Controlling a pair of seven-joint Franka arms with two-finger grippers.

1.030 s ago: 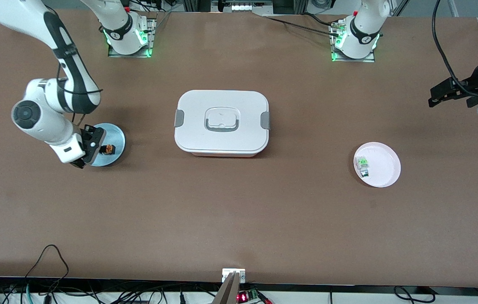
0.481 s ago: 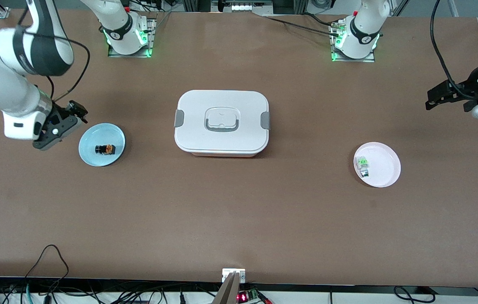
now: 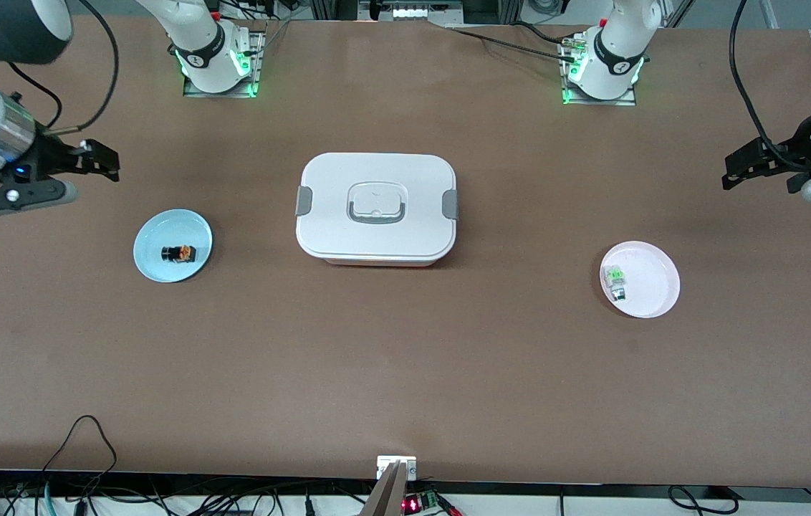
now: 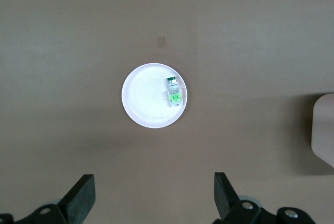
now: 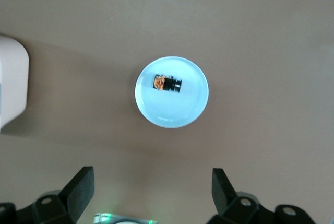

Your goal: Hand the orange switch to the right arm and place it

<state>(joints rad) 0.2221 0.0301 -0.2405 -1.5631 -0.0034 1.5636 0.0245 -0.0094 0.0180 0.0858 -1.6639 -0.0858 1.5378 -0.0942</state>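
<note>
The orange switch point(image 3: 178, 252) lies on its side on a small blue plate point(image 3: 162, 233) toward the right arm's end of the table. It also shows in the right wrist view point(image 5: 166, 83) on the plate point(image 5: 177, 109). My right gripper point(image 3: 106, 163) is open and empty, raised over bare table beside the plate; its jaws stand wide apart in the right wrist view point(image 5: 151, 187). My left gripper point(image 3: 735, 170) is open and empty and waits high over the left arm's end of the table point(image 4: 154, 198).
A white lidded box point(image 3: 377, 208) sits mid-table. A pale pink plate point(image 3: 653, 283) toward the left arm's end holds a small green part point(image 3: 615, 281); both show in the left wrist view, plate point(image 4: 143, 104) and part point(image 4: 174, 92).
My right gripper has lifted off the blue plate and swung up and away, leaving the orange switch lying on it. The left arm has barely moved.
</note>
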